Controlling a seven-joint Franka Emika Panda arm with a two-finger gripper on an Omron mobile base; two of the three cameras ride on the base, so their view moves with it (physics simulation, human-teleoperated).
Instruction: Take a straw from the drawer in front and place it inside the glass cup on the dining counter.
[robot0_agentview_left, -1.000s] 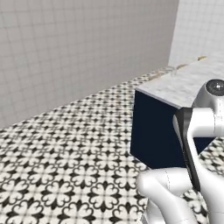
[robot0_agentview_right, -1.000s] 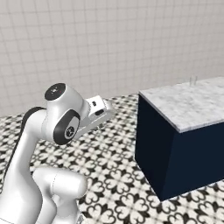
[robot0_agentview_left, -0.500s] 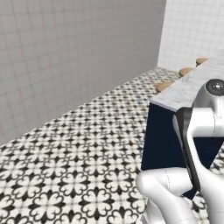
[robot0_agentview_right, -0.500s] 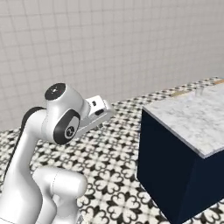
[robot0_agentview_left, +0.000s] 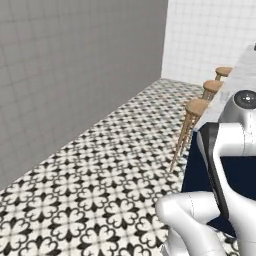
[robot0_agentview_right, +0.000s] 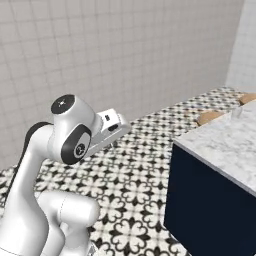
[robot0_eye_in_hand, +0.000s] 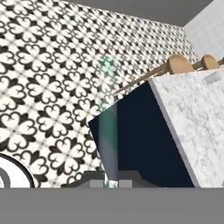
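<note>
Gripper (robot0_eye_in_hand: 111, 183) closed narrow on one straw (robot0_eye_in_hand: 108, 131), pale green, translucent, seen rising from between two dark finger tips in hand view. Straw held over patterned floor (robot0_eye_in_hand: 39, 78), short of table corner. One table (robot0_eye_in_hand: 192, 118) seen: white-grey marble top, navy base. One glass cup (robot0_agentview_right: 236, 112) standing on marble near far edge, faint, well apart from gripper. Three round wooden stools (robot0_agentview_left: 196, 107) lined along table side in left base view; two stool seats counted in hand view.
</note>
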